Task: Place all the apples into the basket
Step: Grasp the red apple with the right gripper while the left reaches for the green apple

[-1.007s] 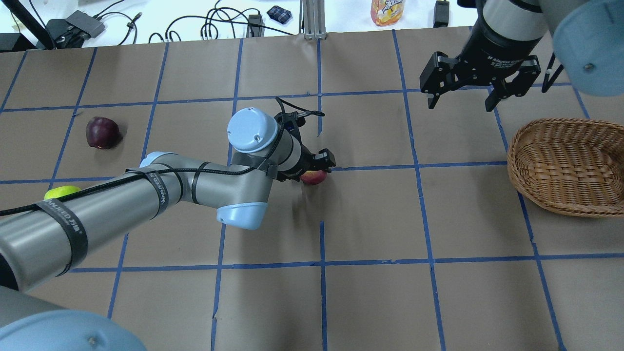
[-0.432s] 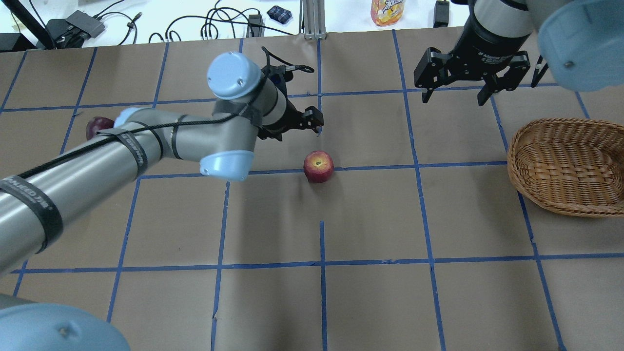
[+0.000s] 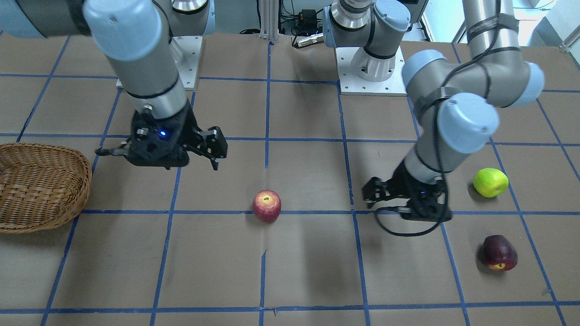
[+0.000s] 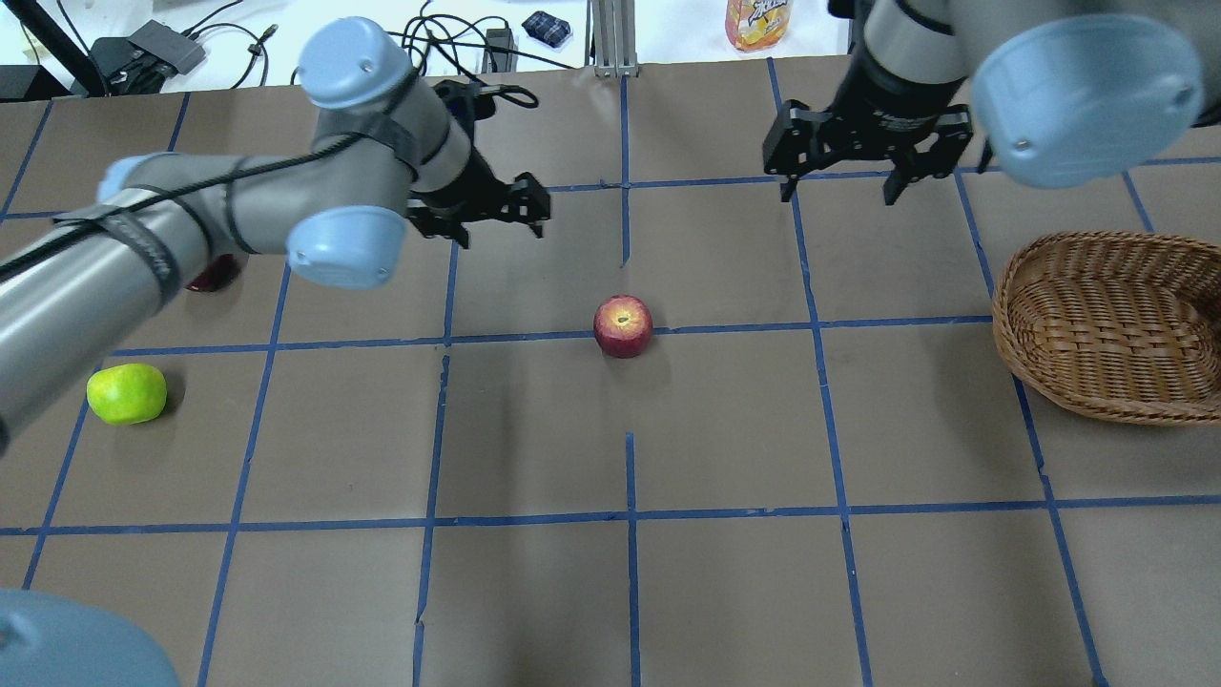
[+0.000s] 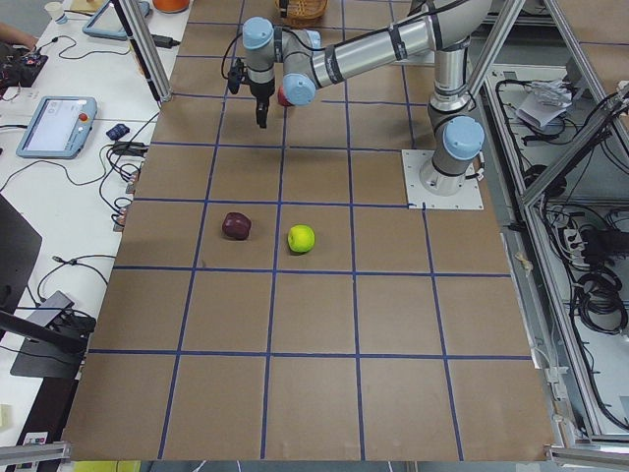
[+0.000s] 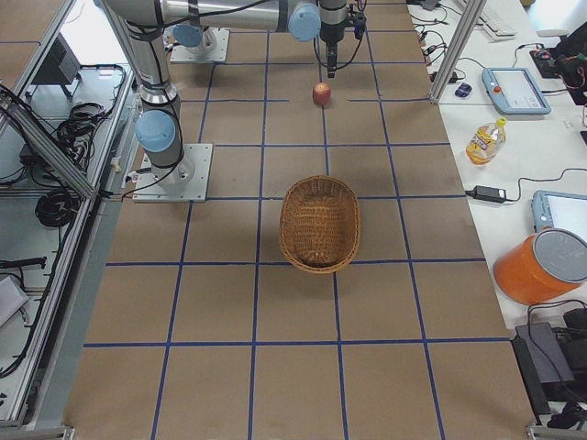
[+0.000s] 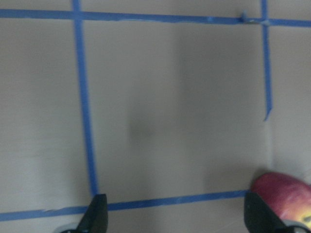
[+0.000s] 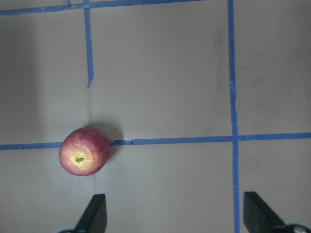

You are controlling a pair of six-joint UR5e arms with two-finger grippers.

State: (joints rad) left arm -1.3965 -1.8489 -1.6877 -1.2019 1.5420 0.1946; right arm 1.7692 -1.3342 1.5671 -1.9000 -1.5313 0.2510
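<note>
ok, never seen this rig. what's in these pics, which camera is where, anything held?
A two-armed robot at a table, each arm ending in a two-finger pincer. Six cameras: one above and behind the robot, one facing it, one at each table end, one on each wrist. On the table lie a red apple in the middle, a green apple and a maroon apple toward the robot's left, and an empty wicker basket toward its right. The left pincer and right pincer hang open, holding nothing.

so one apple (image 4: 623, 326) sits mid table (image 4: 725, 572), basket (image 4: 1003, 315) well off to the robot's right, second apple (image 3: 490, 182) and third apple (image 3: 499, 252) near each other on its left
</note>
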